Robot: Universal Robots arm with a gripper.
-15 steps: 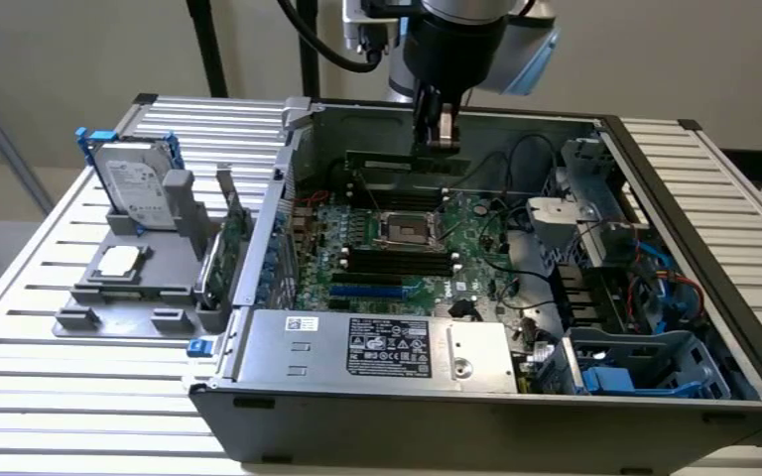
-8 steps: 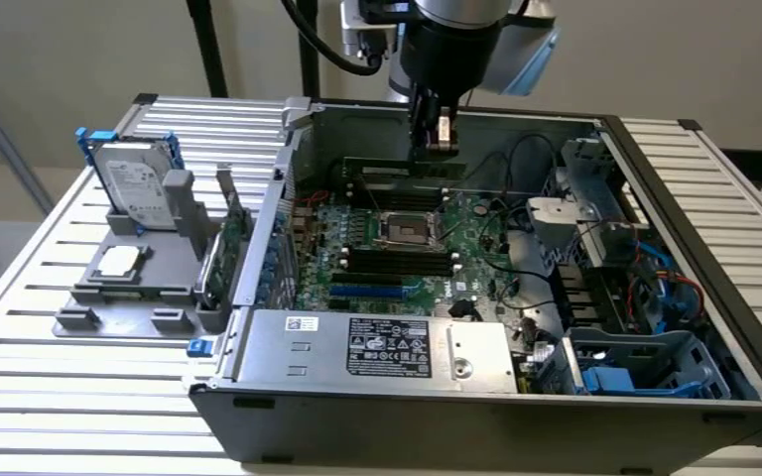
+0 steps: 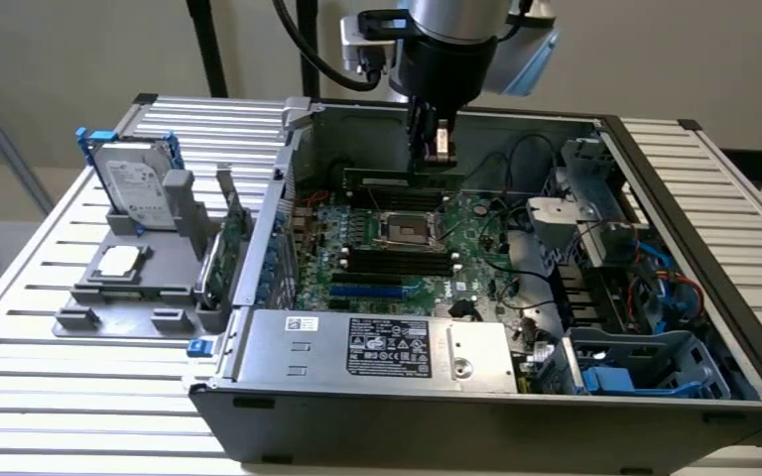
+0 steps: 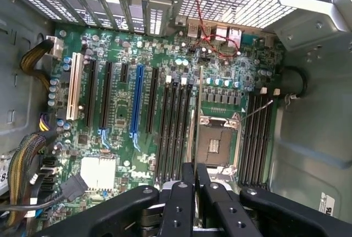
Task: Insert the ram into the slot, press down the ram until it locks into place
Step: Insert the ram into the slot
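Between the gripper's (image 4: 195, 167) black fingers the ram (image 4: 198, 116) is pinched, a thin, flat green stick seen edge-on. Just below and beside it, long black plastic slots (image 4: 174, 132) are ranged in parallel on the green motherboard (image 4: 115, 110); whether the ram is seated cannot be told. A square metal CPU socket (image 4: 218, 144) lies alongside. Farther out, a black label (image 3: 392, 348) is fixed on the grey power supply (image 3: 289, 347), its writing unreadable.

Matt grey sheet-metal computer case (image 3: 487, 416), glossy green motherboard (image 4: 118, 99), thin dark-green circuit-board ram (image 4: 199, 105), black plastic memory slots (image 4: 169, 132), matt black fingers (image 4: 188, 181)
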